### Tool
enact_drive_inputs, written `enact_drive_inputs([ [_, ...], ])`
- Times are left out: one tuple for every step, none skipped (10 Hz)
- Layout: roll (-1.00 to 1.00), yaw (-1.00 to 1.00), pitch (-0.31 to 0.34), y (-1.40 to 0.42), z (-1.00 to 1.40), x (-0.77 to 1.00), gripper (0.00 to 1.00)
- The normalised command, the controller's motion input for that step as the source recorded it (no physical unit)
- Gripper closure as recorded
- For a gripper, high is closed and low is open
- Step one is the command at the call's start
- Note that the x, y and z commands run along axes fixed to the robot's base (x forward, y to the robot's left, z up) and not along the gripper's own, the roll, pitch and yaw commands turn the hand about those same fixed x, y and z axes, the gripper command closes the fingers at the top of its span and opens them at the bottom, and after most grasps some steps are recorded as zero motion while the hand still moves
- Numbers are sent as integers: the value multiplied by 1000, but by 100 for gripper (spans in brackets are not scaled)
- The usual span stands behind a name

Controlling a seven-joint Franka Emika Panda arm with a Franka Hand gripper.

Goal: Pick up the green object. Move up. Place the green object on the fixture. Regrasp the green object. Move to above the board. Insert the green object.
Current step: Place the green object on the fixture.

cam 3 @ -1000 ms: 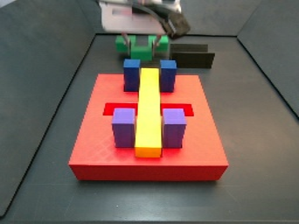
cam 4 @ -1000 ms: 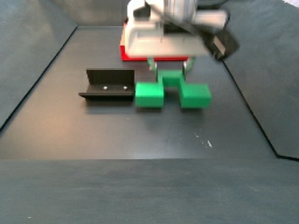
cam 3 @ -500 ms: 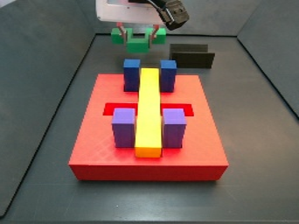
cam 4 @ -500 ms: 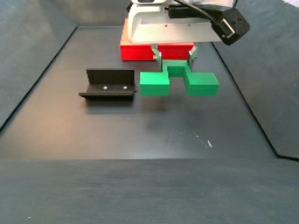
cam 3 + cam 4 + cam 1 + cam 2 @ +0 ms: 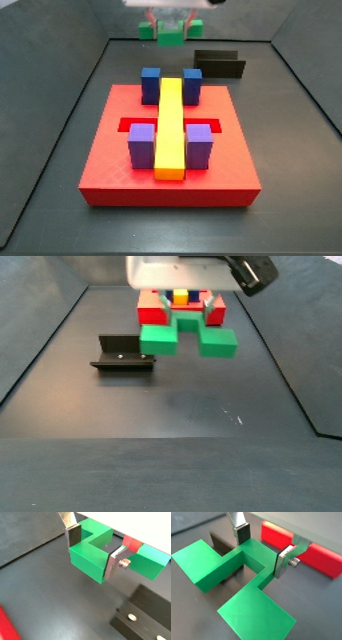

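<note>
Jaws of the gripper [image 5: 264, 549] pinch the green object [image 5: 231, 577] by its central block, 1 silver finger [image 5: 75, 535] on each flank, leaving both side arms free. In a side view the green object [image 5: 185, 336] hangs clear above the worktop [image 5: 201, 406], beside the fixture [image 5: 122, 354]. Lifting it probably gives clearance to swing across and set it on the fixture [image 5: 148, 614] for regrasping; the board [image 5: 170, 140] waits with its slot open.
</note>
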Motion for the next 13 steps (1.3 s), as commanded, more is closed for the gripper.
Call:
enact_drive_inputs([
  [-1000,0,-26,86,454,334,100],
  [-986,0,-17,57,420,363,100],
  [-880,0,-69,0,266,377,100],
  [-840,0,-46,0,226,426,100],
  [-837,0,-9,0,223,471,100],
  [-771,0,0,0,134,529,100],
  [-703,0,0,0,49,577,100],
  [-660,0,0,0,31,594,100],
  [-569,0,20,-29,0,640,100],
  [-586,0,43,-34,0,634,100],
  [-609,0,29,-23,6,620,100],
  [-603,0,29,-14,0,609,100],
  [-554,0,9,0,0,546,100],
])
